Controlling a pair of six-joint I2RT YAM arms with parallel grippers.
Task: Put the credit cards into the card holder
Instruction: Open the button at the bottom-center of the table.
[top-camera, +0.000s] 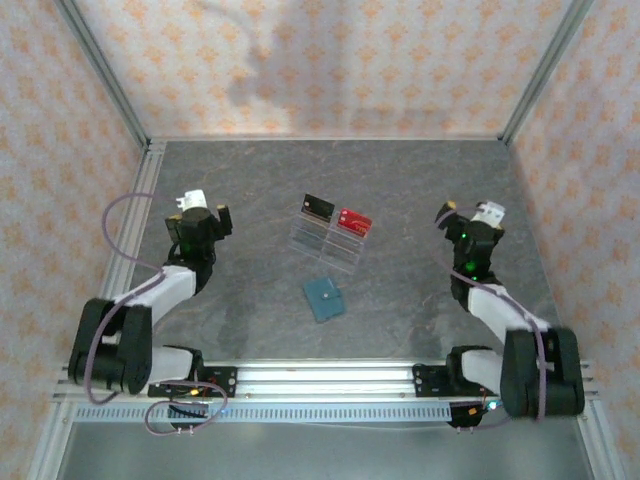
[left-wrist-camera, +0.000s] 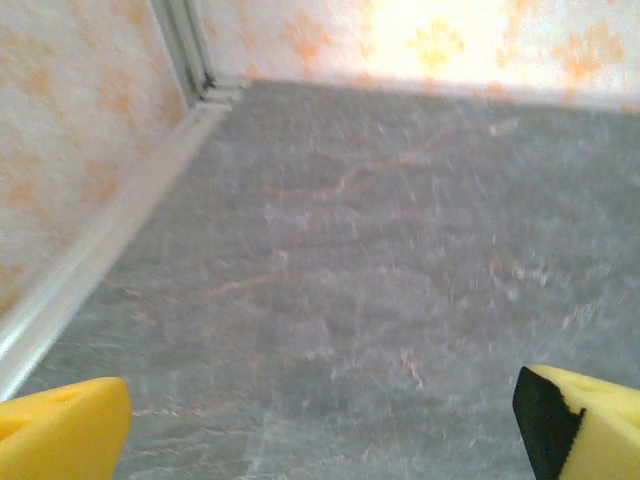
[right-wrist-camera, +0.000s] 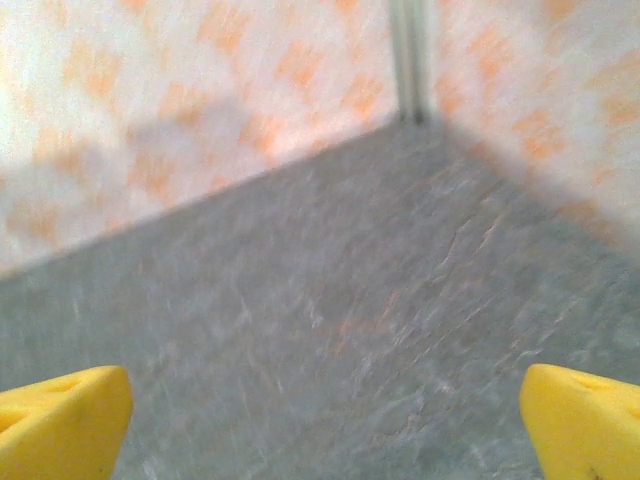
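Both open, empty: black card (top-camera: 318, 208) sits inboard of left gripper (top-camera: 208, 209), red card (top-camera: 354, 222) inboard of right gripper (top-camera: 467, 212); holder (top-camera: 323, 299) lies nearside of both cards.

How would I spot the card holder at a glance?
At the middle of the grey table stands a clear plastic rack, a black card and a red card at its far side. On its near side lies the card holder: flat, square, teal-blue, the only blue thing.
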